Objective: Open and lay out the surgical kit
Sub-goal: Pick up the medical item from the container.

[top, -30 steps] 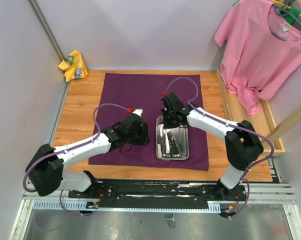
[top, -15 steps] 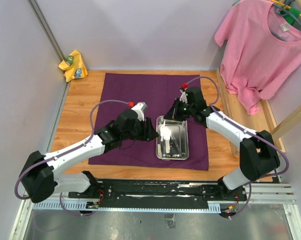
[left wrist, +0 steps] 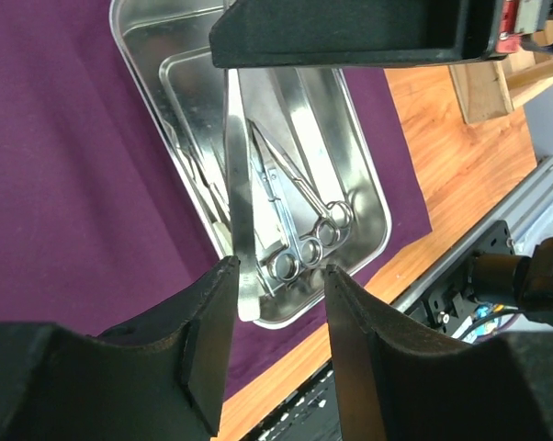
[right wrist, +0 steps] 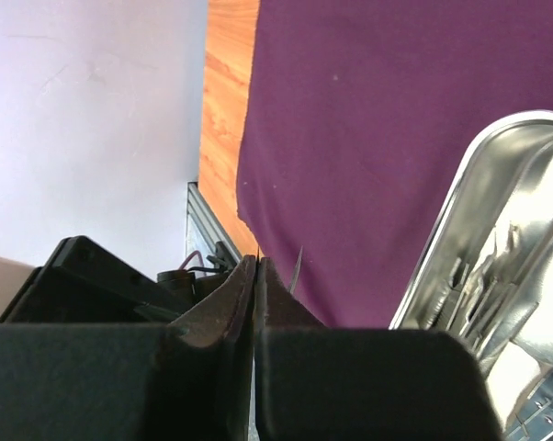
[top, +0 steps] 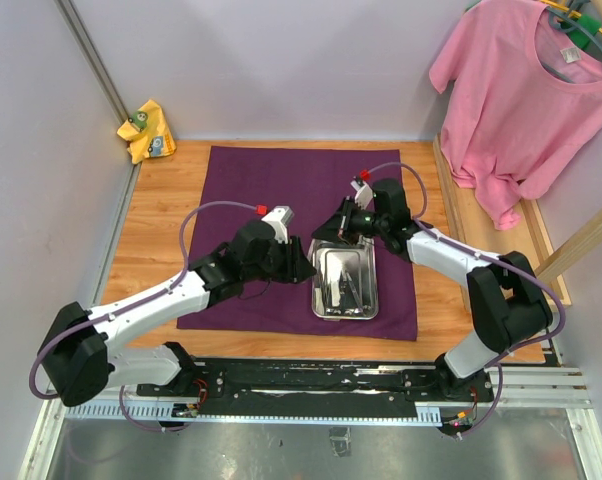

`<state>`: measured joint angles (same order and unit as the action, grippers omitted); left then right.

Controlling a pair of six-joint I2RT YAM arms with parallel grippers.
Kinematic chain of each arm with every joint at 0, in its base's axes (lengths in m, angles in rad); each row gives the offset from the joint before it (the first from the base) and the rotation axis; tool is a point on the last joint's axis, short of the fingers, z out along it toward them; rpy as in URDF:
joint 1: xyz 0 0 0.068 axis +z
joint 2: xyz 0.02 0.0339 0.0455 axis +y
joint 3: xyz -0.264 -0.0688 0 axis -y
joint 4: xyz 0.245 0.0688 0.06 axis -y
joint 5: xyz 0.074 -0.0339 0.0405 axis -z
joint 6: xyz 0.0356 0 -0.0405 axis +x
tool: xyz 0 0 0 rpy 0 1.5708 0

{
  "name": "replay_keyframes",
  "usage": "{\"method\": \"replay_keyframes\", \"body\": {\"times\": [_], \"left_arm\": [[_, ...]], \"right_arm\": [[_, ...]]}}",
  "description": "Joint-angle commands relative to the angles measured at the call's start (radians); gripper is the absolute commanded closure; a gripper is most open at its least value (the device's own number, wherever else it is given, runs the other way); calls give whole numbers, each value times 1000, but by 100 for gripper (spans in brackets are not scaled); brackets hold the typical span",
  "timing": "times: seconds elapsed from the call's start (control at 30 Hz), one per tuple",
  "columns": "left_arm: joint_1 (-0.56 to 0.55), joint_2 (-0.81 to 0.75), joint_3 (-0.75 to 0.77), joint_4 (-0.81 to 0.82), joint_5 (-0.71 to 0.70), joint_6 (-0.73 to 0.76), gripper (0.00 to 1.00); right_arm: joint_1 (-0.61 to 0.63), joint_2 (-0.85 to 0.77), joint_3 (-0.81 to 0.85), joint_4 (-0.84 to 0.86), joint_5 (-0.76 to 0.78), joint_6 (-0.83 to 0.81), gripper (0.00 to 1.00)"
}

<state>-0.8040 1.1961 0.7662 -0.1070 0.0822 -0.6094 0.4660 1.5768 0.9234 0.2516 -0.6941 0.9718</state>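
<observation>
Purple cloth wrap (top: 271, 180) lies spread flat beneath steel tray (top: 318, 300) | ring-handled instruments (left wrist: 304, 246) inside tray, not yet laid out | left gripper (left wrist: 276, 285) parted above tray's left rim, not touching it | right gripper (right wrist: 256, 266) pinched closed over tray's far end

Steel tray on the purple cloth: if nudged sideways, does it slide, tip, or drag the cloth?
The steel tray looks rigid, low and flat-bottomed, so tipping seems unlikely. On the purple cloth it would probably drag and bunch fabric rather than glide. The loose scissors inside would likely shift.

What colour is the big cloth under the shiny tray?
The cloth is dark purple, seen best from the top camera.
</observation>
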Motion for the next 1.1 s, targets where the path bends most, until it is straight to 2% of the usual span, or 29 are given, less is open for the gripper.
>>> {"method": "replay_keyframes", "body": {"times": [0.0, 0.1, 0.47, 0.73, 0.9, 1.07], "left_arm": [[5, -36, 0, -35, -68, 24, 53], [5, -43, 18, -81, -122, 52, 54], [6, -49, 29, -100, -105, 97, 55], [6, -49, 13, -25, 24, 101, 52], [12, -64, 7, 5, 118, 108, 49], [71, -104, -27, 58, 279, 69, 49]], "right_arm": [[-20, -3, -3, 77, -57, 37, 99], [-22, -5, -4, 76, -60, 35, 99], [-26, -6, -9, 112, -82, 51, 99], [-24, 17, -14, 171, -103, 62, 99], [-24, 27, -41, 305, -151, 105, 99], [-26, 30, -64, 442, -208, 152, 99]]}}
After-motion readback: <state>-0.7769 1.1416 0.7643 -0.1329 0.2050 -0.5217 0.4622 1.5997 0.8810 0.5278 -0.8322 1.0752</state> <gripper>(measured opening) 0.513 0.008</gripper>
